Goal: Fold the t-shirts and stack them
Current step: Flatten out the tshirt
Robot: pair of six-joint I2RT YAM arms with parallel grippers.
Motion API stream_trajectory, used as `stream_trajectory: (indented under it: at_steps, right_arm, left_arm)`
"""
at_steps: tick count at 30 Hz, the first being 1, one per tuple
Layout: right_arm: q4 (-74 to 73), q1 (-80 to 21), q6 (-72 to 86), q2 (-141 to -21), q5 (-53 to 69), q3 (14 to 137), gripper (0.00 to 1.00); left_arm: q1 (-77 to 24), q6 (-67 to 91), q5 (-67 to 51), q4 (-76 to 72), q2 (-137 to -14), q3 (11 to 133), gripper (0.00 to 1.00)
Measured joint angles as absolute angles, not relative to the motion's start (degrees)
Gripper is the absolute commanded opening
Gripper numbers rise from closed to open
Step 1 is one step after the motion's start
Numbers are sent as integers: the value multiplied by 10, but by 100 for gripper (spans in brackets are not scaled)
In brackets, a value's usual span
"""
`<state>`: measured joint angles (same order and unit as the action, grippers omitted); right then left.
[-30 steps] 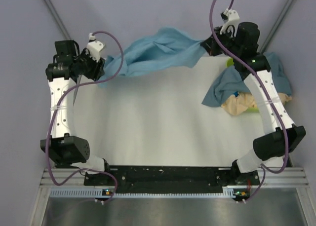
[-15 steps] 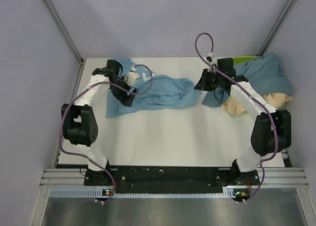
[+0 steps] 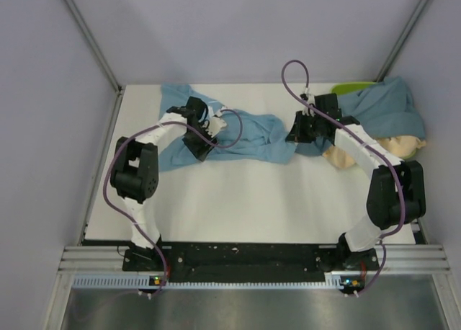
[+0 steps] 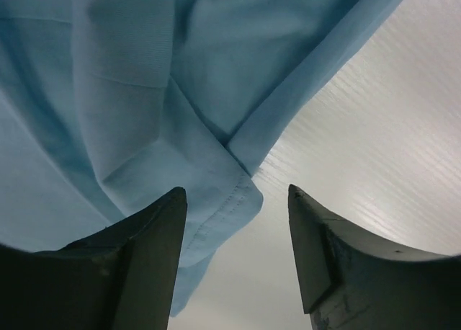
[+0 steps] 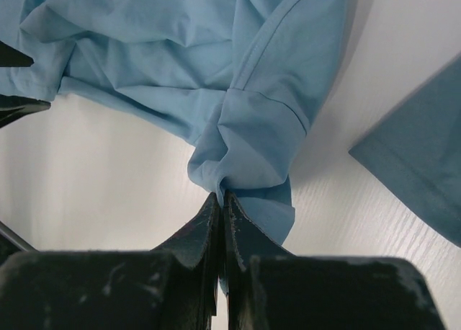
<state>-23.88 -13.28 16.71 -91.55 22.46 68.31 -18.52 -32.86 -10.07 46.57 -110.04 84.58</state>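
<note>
The light sky-blue t-shirt (image 3: 248, 134) lies crumpled across the far part of the white table. My left gripper (image 3: 202, 149) is open just over its near edge; in the left wrist view a hemmed corner (image 4: 216, 200) lies between the open fingers (image 4: 151, 243). My right gripper (image 3: 294, 137) is shut on a bunched fold of the sky-blue shirt (image 5: 245, 157) at its right end. The slate-blue t-shirt (image 3: 385, 110) and the beige t-shirt (image 3: 364, 151) lie in a heap at the far right.
A lime-green tray (image 3: 353, 88) peeks out behind the slate-blue shirt. Grey walls and corner posts close in the table on the far, left and right sides. An edge of the slate-blue shirt (image 5: 425, 179) lies just right of my right gripper.
Both arms came down from holding the sky-blue shirt in the air and laid it on the table. My left gripper has let go and moved right along the shirt's near edge.
</note>
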Motion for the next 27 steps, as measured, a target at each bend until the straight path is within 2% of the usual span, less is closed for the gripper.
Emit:
stream_trajectory:
  at_steps: [1, 2, 9, 10, 12, 14, 22, 27]
  right_arm:
    - [-241, -133, 165, -915, 219, 682, 0]
    - [-241, -133, 165, -915, 218, 682, 0]
    - [-242, -133, 160, -915, 209, 682, 0]
    - [-242, -133, 160, -915, 208, 682, 0]
    - [-243, -133, 156, -915, 206, 682, 0]
    - [-245, -133, 154, -912, 206, 682, 0]
    - [-253, -133, 143, -891, 192, 682, 0]
    - [-271, -133, 135, -882, 192, 682, 0]
  left_arm:
    - [-184, -328, -88, 467, -1117, 849, 45]
    - [-184, -327, -88, 467, -1119, 849, 42]
    - [-180, -326, -73, 486, -1154, 856, 42]
    - [-179, -326, -71, 489, -1154, 858, 39]
    - [-173, -326, -65, 491, -1154, 863, 25]
    - [-166, -326, -61, 493, -1154, 865, 0]
    - [-152, -326, -56, 522, -1150, 880, 0]
    - [-128, -323, -48, 554, -1112, 960, 0]
